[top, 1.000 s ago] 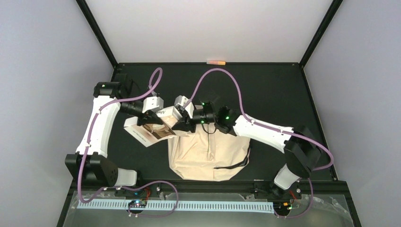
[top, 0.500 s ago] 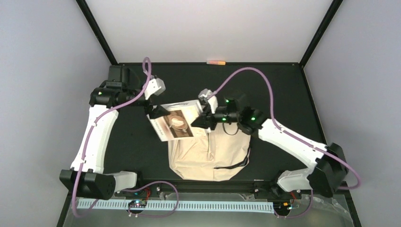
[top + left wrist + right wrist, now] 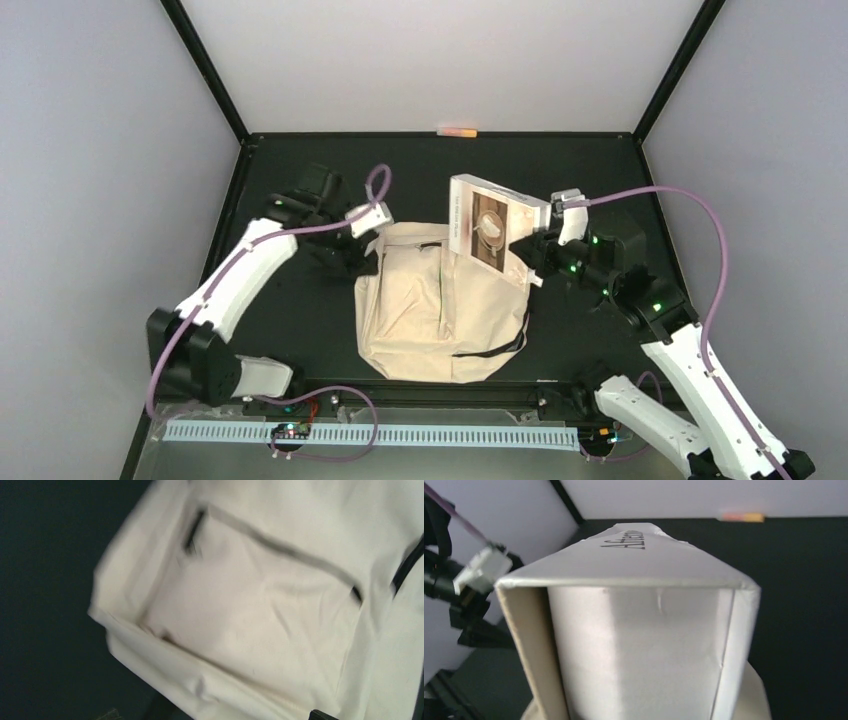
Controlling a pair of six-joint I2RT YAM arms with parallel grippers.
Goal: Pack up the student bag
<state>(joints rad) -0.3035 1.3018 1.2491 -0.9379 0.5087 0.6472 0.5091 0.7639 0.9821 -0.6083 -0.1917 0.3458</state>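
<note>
The cream student bag [image 3: 440,310] lies flat on the black table, its top towards the back. In the left wrist view the student bag [image 3: 250,605] fills the frame with a zip pocket. My left gripper [image 3: 350,258] sits at the bag's top left corner, open, with only the finger edges showing at the bottom of its own view. My right gripper [image 3: 525,252] is shut on a white book [image 3: 490,225] with a cover picture, held tilted above the bag's top right. Seen end-on, the book [image 3: 639,630] hides the right fingers.
A small orange-pink object [image 3: 458,131] lies at the table's back edge. Black frame posts rise at both back corners. Purple cables loop over both arms. Black straps [image 3: 490,350] trail from the bag's lower right.
The left gripper let go of the book and swung to the bag's top left corner. The right gripper carried the book right and back, away from the bag's mouth.
</note>
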